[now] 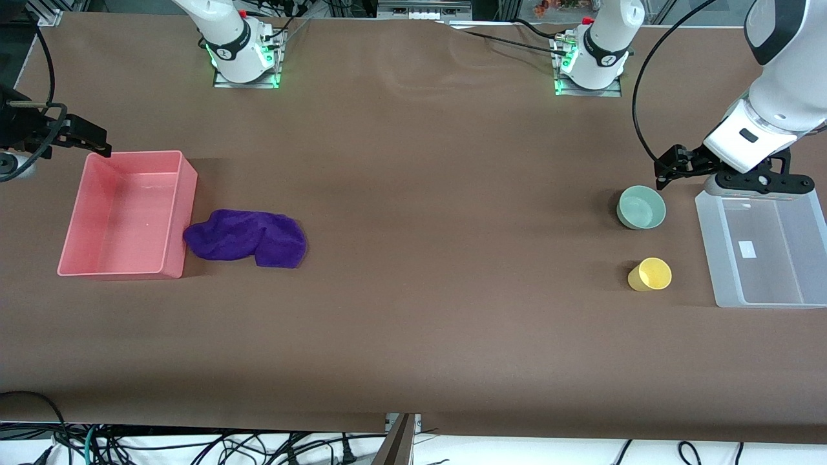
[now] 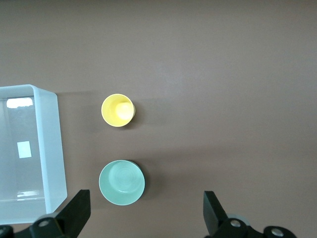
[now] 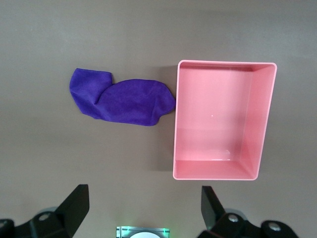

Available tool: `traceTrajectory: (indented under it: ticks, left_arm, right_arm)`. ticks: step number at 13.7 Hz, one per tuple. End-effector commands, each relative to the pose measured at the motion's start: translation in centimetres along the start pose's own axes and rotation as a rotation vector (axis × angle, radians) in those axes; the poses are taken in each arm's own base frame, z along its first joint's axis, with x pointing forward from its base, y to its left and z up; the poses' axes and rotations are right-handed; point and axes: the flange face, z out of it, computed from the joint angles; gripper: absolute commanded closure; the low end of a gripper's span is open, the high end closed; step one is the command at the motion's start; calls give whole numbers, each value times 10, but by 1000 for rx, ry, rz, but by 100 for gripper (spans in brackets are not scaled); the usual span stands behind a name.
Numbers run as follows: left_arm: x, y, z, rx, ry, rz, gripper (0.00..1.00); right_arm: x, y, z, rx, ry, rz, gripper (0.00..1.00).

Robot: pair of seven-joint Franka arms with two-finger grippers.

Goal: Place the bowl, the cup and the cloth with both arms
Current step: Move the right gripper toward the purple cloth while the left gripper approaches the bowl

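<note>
1. Long table [image 1: 413, 323] w/ brown cover, robot bases along the top edge of the front view, cables hanging off the camera-side edge.
2. Right arm's end: pink rectangular bin [image 1: 76, 258], nothing in it. Purple cloth [image 1: 249, 237] lies bunched on the table, one corner touching the bin's side wall; not in the bin.
3. Left arm's end: clear plastic bin [image 1: 727, 284], only a small white label visible inside.
4. Mint-green bowl [image 1: 641, 206] sits upright on the table just beside the clear bin, near that bin's corner farthest from the front cam.
5. Yellow cup [image 1: 650, 274] also upright, nearer the front cam than the bowl, apart from it, near the clear bin's long side.
6. Left gripper [image 1: 672, 169] hangs in the air over the spot next to the bowl, by the clear bin's top edge. Fingers [image 2: 77, 210] spread wide, holding nothing; bowl shows between them in the left wrist view.
7. Right gripper [image 1: 81, 137] is up over the table by the pink bin's corner. Fingers [image 3: 74, 203] spread apart, nothing gripped.
</note>
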Motion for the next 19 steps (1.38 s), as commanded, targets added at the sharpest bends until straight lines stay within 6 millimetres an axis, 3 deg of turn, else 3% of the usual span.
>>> traceTrajectory:
  ticks: [1,5,14,18,19]
  left_arm:
    - [-2,4,-3,-25,-23,2,0]
    - [0,11,-7,-24,-16,14,0]
    - [-6,3,5,-18,-100,6,0]
    - [-18,-3,31,-14,-251,80,0]
    - [-17,-17,40,-20,-275,84,0]
  right_arm:
    - [3,1,-7,7,14,-12,0]
    - [4,2,-7,6,15,-10,0]
    - [7,-1,-8,11,19,-9,0]
    - [25,-14,23,7,-37,-36,0]
    - [39,-30,51,7,-92,-62,0]
